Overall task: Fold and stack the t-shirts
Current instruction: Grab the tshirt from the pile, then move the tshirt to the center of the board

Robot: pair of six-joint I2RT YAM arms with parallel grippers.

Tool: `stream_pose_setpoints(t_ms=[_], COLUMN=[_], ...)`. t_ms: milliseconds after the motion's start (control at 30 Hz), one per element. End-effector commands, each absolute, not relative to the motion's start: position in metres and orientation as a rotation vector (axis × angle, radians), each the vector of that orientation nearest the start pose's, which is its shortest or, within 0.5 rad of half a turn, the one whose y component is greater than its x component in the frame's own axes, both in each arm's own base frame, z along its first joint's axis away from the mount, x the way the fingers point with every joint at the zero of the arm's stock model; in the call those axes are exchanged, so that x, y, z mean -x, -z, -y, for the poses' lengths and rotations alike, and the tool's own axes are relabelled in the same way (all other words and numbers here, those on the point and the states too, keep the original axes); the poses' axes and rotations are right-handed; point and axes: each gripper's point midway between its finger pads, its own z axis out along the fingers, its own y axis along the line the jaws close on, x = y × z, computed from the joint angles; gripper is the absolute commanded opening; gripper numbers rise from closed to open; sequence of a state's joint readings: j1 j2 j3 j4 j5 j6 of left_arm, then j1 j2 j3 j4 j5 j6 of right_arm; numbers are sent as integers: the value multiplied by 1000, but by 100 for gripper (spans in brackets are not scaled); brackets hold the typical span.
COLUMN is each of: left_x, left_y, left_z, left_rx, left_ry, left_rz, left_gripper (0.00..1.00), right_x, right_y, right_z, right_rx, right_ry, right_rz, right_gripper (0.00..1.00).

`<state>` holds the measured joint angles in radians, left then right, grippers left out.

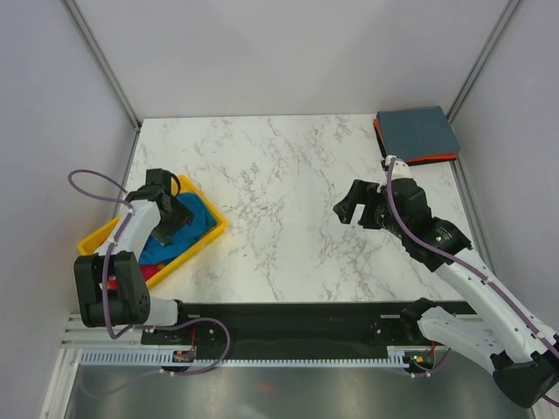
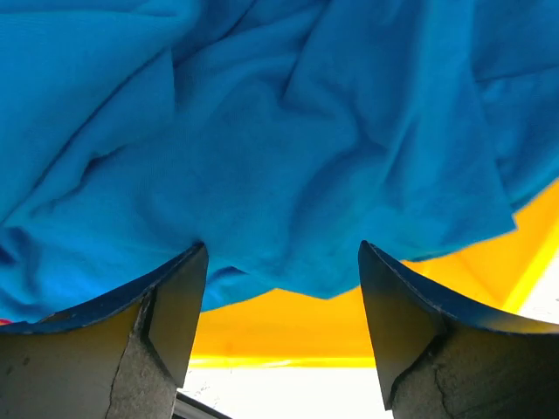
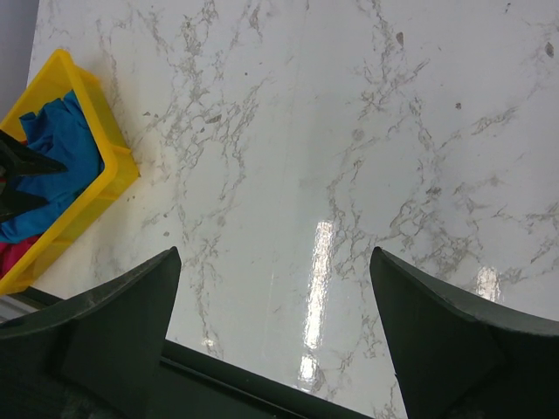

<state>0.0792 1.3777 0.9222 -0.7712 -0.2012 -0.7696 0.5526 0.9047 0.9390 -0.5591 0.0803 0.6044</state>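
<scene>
A yellow tray (image 1: 212, 237) sits at the left edge of the marble bench (image 1: 288, 201). Its walls hem in the crumpled blue t-shirt (image 1: 201, 216) and, at the near end, a sliver of magenta-red t-shirt (image 1: 150, 272). Only the top view shows the folded slate grey-blue t-shirt (image 1: 417, 131) lying on the orange t-shirt (image 1: 378, 135) at the far right corner. The left wrist view shows the left gripper (image 2: 284, 253) down in the tray, jaws apart, with blue cloth at their tips but not pinched. The right gripper (image 3: 275, 262) hovers over bare marble with its jaws wide and empty, well apart from every shirt.
</scene>
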Motion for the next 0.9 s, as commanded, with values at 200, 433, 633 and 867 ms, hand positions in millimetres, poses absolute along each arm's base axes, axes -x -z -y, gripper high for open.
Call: stream_pose_setpoints(t_ms=[200,433,633,867], left_x=[-288,-318,-357,-349], left_y=[-54,-116,-258,-471], left_z=[-25,-28,-10,87], left_rx=[1209,1033,794,266], left_ry=[-48,20,257,810], left_rz=[-2455,-2364,-2111,-1776], left_gripper=[25,2,2,2], right_x=[-252,-249,-247,-251], right_y=[-252,-256,-258,-265], right_z=[-172,-169,-169,-154], right_rx=[-38,-40,-44,-64], right_ry=[-642,-645,-655,-564], right_rz=[-2096,-2075,-2068,-2054], right_gripper=[98,98,98,98])
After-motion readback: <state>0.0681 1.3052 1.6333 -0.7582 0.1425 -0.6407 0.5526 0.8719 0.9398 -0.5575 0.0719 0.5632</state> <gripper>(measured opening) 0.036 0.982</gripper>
